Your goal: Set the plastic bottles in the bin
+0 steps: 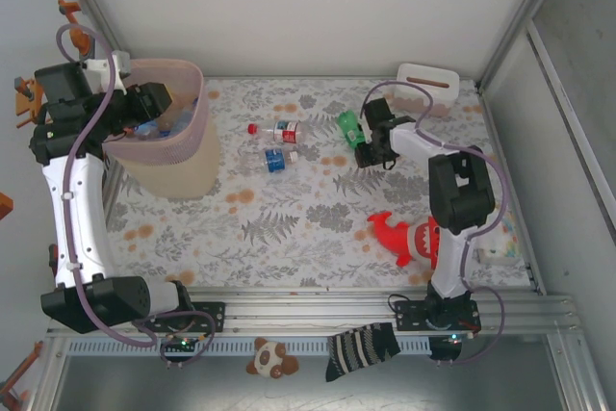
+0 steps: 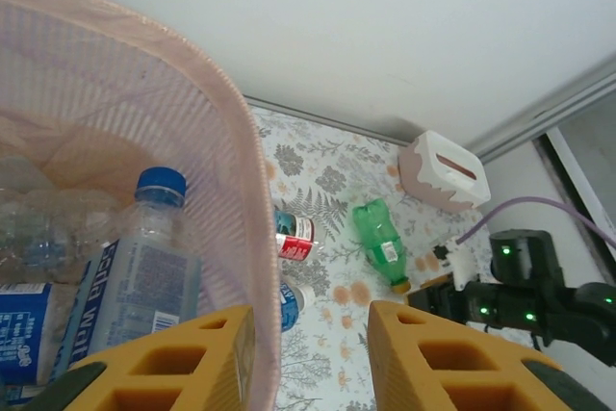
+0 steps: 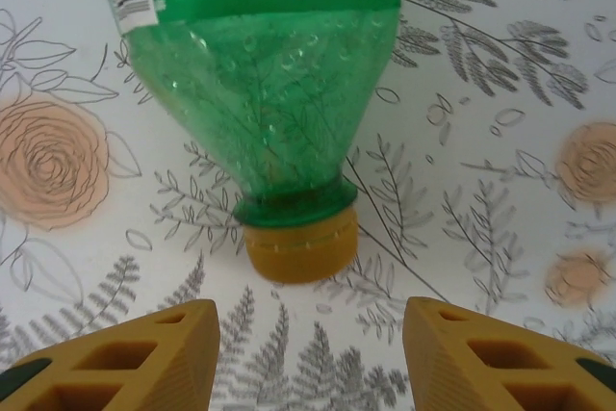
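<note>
the left end effector [image 2: 310,313] hangs over the rim of the pink bin [image 2: 192,60], which stands at the far left of the counter [image 1: 289,233]. its yellow fingers are only a little apart and hold nothing. the bin's wall seems to pass just beside one finger, but the view is too close to be sure. inside the bin lie several clear bottles, and the plainest one is a water bottle with blue cap [image 2: 144,267], leaning against the wall. the right end effector [image 3: 310,307] is low over the counter, its fingers moderately wide and empty. the yellow cap [image 3: 300,247] of a green sprite bottle [image 3: 260,103] lies just ahead of the gap between them, not touched. this bottle lies on its side. between it and the bin, a red-capped bottle [image 1: 277,130] and a blue-labelled bottle [image 1: 278,160] lie near each other on the counter. a white slotted box [image 1: 428,84] stands at the far right, and a red shark plush [image 1: 406,238] lies beside the right arm.
</note>
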